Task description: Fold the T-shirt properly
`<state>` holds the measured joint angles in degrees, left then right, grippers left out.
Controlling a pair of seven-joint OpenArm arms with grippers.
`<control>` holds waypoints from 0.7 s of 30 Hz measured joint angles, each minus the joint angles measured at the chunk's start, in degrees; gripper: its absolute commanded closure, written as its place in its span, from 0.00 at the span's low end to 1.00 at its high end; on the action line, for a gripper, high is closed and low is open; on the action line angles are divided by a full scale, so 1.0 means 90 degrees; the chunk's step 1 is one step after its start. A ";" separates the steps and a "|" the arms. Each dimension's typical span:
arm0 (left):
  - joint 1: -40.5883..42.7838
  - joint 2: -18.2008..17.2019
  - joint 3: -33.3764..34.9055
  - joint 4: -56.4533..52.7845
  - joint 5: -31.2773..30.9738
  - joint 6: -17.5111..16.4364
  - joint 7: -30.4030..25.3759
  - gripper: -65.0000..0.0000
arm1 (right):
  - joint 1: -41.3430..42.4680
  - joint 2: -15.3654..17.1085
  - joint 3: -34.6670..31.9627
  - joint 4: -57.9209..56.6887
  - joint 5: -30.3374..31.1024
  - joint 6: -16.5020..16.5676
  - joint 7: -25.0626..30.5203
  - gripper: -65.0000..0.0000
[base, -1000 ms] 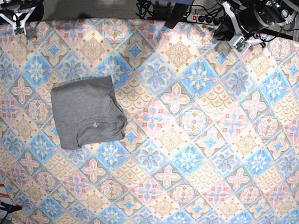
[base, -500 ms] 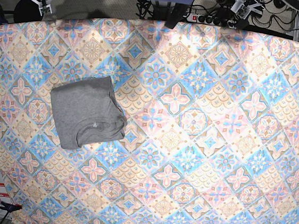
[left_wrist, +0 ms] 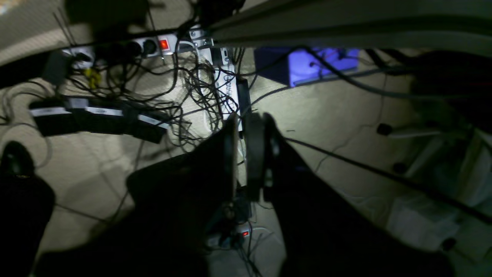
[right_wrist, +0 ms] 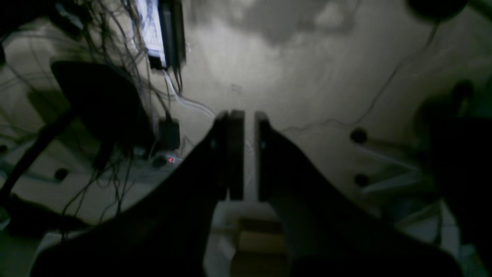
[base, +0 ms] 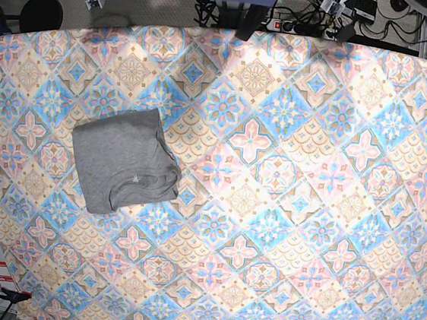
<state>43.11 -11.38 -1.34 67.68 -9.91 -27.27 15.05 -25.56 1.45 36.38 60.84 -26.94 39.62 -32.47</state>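
The T-shirt (base: pixel 125 160) lies folded into a compact, roughly square bundle on the patterned cloth (base: pixel 284 213), toward the base view's left side, slightly skewed against the tile pattern, with one rounded edge bulging at its lower right corner. By the look of it the folding itself is done, and the step in hand is parking the arms clear of the table.

The left gripper (left_wrist: pixel 246 152) has its jaws drawn together with only a thin slit between the pads and nothing in them; its camera looks at floor, a power strip (left_wrist: pixel 153 44) and tangled cables (left_wrist: pixel 192 84). The right gripper (right_wrist: pixel 244 154) likewise sits pinched nearly together and empty, over bare floor. In the base view both arms show only at the top edge, off the cloth.

To finish well, I judge the arms should stay high and behind the table edge (no dragging across the cloth, which could tug the bundle open), jaws kept together so nothing snags the cables
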 measured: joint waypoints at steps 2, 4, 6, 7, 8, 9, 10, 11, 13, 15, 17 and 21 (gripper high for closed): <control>-0.0401 0.0126 0.0180 -0.0721 0.0041 -0.0007 -0.0177 0.95 | 0.0170 0.0100 0.0015 -0.0510 -0.0007 0.0002 0.0291 0.93; -0.0816 0.0267 0.0323 -0.1605 0.0044 -0.0046 -0.0466 0.95 | 0.0444 0.0151 0.0019 -0.1061 -0.0214 0.0027 0.0534 0.93; -0.1280 0.0362 0.0474 -0.2555 0.0049 -0.0049 -0.0843 0.95 | 0.0736 0.0160 0.0141 -0.1571 -0.0345 0.0027 0.0833 0.93; -0.1605 0.0372 0.0554 -0.3177 0.0000 -0.0066 -0.1090 0.95 | 0.0865 0.0160 0.0287 -0.1829 -0.0333 0.0027 0.1042 0.93; -0.1868 0.0381 0.0607 -0.3682 0.0058 -0.0012 -0.1168 0.95 | 0.0950 0.0160 0.0413 -0.2059 -0.0510 0.0027 0.1171 0.93; -0.2186 0.0379 0.0680 -0.4313 0.0010 -0.0053 -0.1428 0.95 | 0.1047 0.0175 0.0559 -0.2288 -0.0656 0.0022 0.1217 0.93; -0.2484 0.0374 0.0753 -0.4889 0.0024 -0.0017 -0.1673 0.95 | 0.1134 0.0185 0.0695 -0.2509 -0.0850 0.0017 0.1277 0.93; -0.2820 0.0364 0.0884 -0.5549 -0.0015 -0.0019 -0.2106 0.95 | 0.1224 0.0209 0.0784 -0.2788 -0.0974 -0.0024 0.1418 0.93; -0.3339 0.0347 0.1071 -0.6652 -0.0010 0.0000 -0.2749 0.95 | 0.1409 0.0221 0.0862 -0.3354 -0.1139 -0.0024 0.1829 0.93; -0.3835 0.0359 0.1132 -0.7516 0.0012 0.0007 -0.3143 0.94 | 0.1688 0.0240 0.0901 -0.4065 -0.1156 -0.0039 0.2125 0.93; -0.4138 0.0345 0.1141 -0.7526 0.0058 -0.0044 -0.3310 0.94 | 0.1996 0.0223 0.0903 -0.4731 -0.1137 -0.0049 0.2334 0.93; -0.4726 0.0345 0.1141 -0.7492 0.0000 0.0010 -0.3373 0.94 | 0.2382 0.0158 0.0906 -0.5807 -0.1166 -0.0053 0.2837 0.93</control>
<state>0.58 -8.27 8.93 0.25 -9.91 -27.18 -15.31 -4.12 2.87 44.53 8.58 -37.43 39.13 -6.94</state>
